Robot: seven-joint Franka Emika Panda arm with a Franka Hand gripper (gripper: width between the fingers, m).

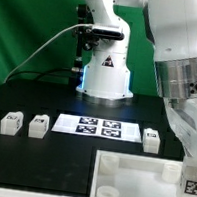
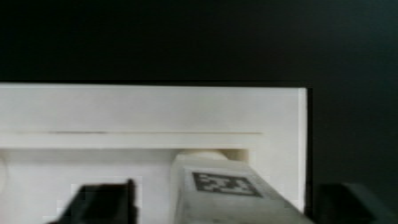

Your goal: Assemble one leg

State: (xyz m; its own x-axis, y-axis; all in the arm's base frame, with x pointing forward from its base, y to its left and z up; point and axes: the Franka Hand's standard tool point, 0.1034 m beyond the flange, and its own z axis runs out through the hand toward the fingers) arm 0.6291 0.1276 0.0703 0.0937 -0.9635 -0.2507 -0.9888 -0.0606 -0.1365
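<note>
Black table [image 1: 48, 160] carries everything. Panda arm [image 1: 179, 47] leans in over the big white tray piece [image 1: 136, 177] on the exterior view's right. Marker board [image 1: 93, 126] lies just beyond the tray piece's far rim. Three loose legs sit in the same row. Outer leg [image 1: 10, 123] and middle leg [image 1: 38, 126] are well off toward the exterior view's left, and near leg [image 1: 151, 140] is close to that rim. Fourth leg [image 2: 222, 185], tag showing, sits inside the tray piece against an inner wall, between the gripper [image 2: 228, 205] fingers [image 2: 98, 200]. Claw is wide, with a gap on both sides of the leg.
</note>
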